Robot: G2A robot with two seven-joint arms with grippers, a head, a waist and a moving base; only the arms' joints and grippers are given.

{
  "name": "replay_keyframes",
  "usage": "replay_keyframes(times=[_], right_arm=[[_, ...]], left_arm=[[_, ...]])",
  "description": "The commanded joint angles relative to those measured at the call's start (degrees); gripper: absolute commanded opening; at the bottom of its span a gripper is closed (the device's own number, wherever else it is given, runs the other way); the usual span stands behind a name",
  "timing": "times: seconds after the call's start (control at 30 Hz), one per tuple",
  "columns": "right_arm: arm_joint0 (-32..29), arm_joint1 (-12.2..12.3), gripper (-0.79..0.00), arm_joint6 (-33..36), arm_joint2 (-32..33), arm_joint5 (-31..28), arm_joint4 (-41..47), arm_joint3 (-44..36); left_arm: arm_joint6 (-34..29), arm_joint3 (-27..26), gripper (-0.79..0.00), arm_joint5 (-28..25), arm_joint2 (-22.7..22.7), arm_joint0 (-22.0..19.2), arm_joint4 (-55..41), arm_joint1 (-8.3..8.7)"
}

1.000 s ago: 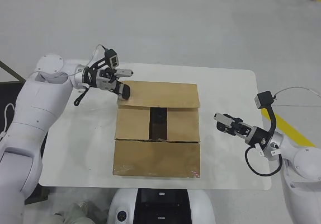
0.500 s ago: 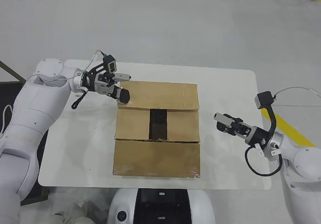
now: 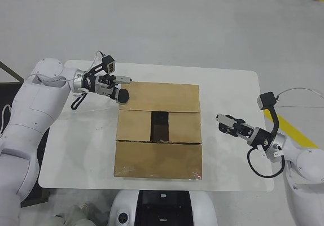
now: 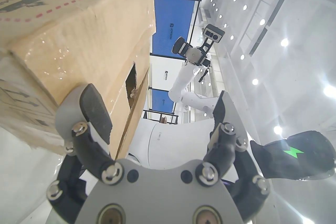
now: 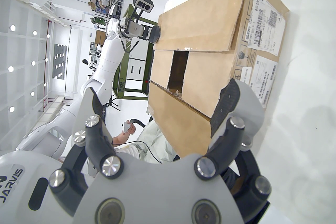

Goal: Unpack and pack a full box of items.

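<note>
Cardboard box [image 3: 158, 130] at the middle of the white table [image 3: 83, 152], top flaps folded down, with a dark slot [image 3: 160, 124] open between the inner flaps. Likely step in hand: opening the far flap [image 3: 162, 96] from its far-left corner. To do it well, slide one pad under the flap's free edge rather than pushing on the box wall, and close lightly on the cardboard. Then swing up and away along the fold, hinging the flap without tearing it or dragging the whole box. Steady the box's right side with the other arm against sliding, if needed. Left gripper [image 3: 127, 88] at that far-left corner, fingers spread wide, pinching nothing. One dark pad [image 4: 93, 104] touching or just beside the box's corner edge, the other out in open air away from the cardboard. Hard to tell whether the flap edge lies between them yet. Right gripper [image 3: 220, 122] well apart from the box, off to its right above bare table, fingers likewise spread wide and empty.
</note>
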Motion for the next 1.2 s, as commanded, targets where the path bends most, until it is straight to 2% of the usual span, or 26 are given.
replay_keyframes(times=[0.0, 0.57, 0.9, 1.17], right_arm=[[0.0, 0.0, 0.000, 0.0, 0.0, 0.0, 0.0, 0.0], [-0.2, 0.0, 0.000, -0.3, -0.4, 0.5, 0.7, 0.0], [-3.7, 0.9, 0.000, 5.4, 1.3, 3.2, 5.7, -0.1], [-8.0, 1.5, 0.000, 8.6, -0.6, -2.0, 3.2, 0.2]], left_arm=[[0.0, 0.0, 0.000, 0.0, 0.0, 0.0, 0.0, 0.00], [0.0, 0.0, 0.000, 0.0, 0.0, 0.0, 0.0, 0.00], [0.0, 0.0, 0.000, 0.0, 0.0, 0.0, 0.0, 0.00], [0.0, 0.0, 0.000, 0.0, 0.0, 0.0, 0.0, 0.00]])
